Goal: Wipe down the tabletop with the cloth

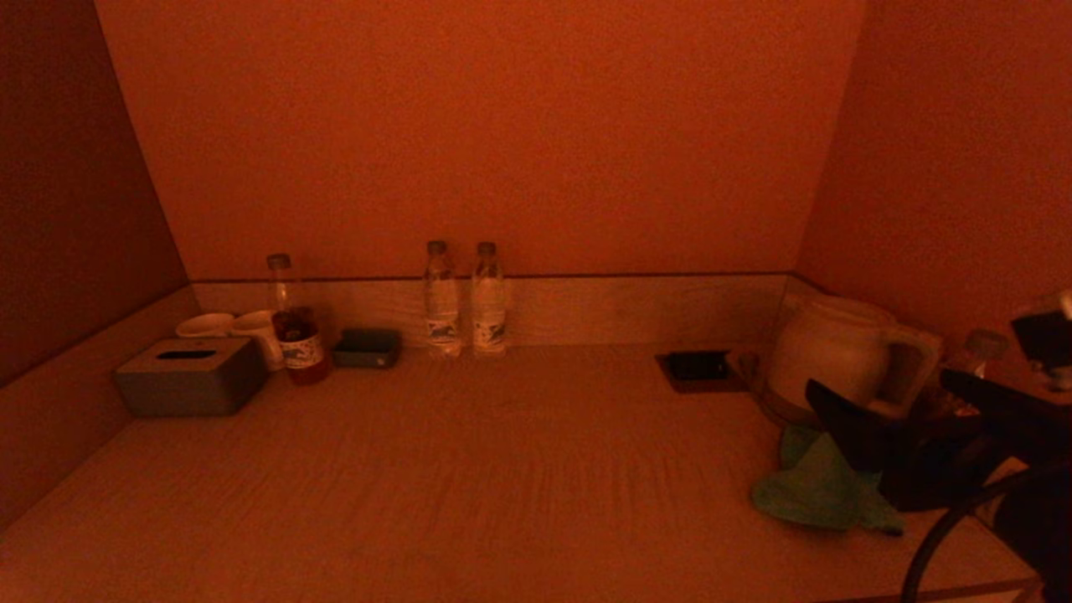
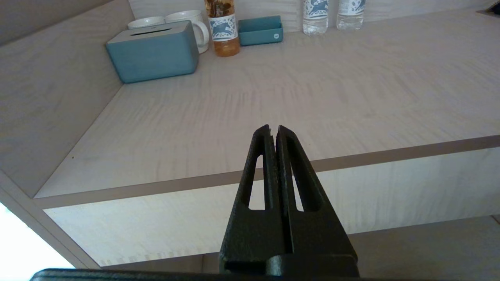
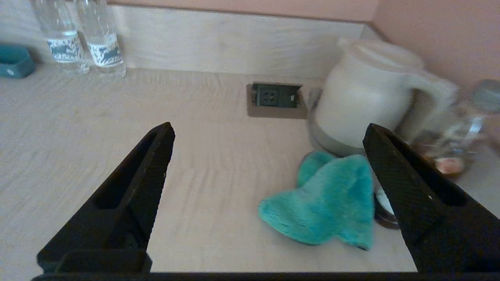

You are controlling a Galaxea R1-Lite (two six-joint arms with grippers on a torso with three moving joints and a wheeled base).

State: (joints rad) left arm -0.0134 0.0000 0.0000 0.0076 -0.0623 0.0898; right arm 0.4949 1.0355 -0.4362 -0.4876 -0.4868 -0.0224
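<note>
The right gripper (image 3: pixel 269 130) is hovering with its fingers spread wide above the tabletop (image 3: pixel 117 128), near the teal cloth (image 3: pixel 324 201), which is lying crumpled just beside, perhaps touching, the white kettle (image 3: pixel 359 97). The left gripper (image 2: pixel 273 130) is waiting off the table's front edge, fingers pressed together.

Right pincer (image 1: pixel 846 427) hides the cloth's (image 1: pixel 816 490) right edge and the kettle's (image 1: pixel 837 356) base; the bottle (image 3: pixel 468 121) behind blurs out.
</note>
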